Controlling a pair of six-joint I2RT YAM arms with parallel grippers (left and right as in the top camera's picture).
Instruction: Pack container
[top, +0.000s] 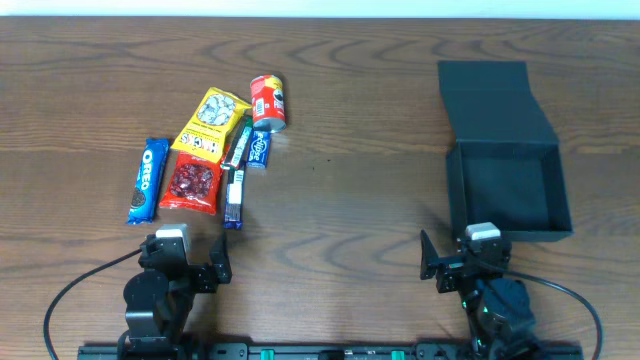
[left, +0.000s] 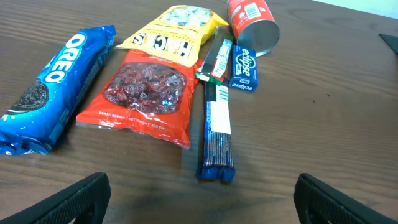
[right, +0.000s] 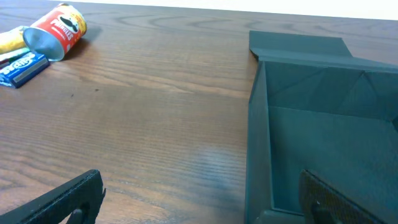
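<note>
Dark wood-grain table, with a pale strip past its far edge. Box sits on my right side, just ahead of my right gripper, lid folded back on the far side. Snacks lie clustered ahead of my left gripper: Oreo pack, red bag, yellow bag, can on its side, gum, bar. Both my grippers are spread wide, holding nothing, at the near edge.

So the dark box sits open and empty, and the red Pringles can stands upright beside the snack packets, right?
Not quite: the red Pringles can lies on its side, as the left wrist view shows. The dark box is open and empty.
</note>
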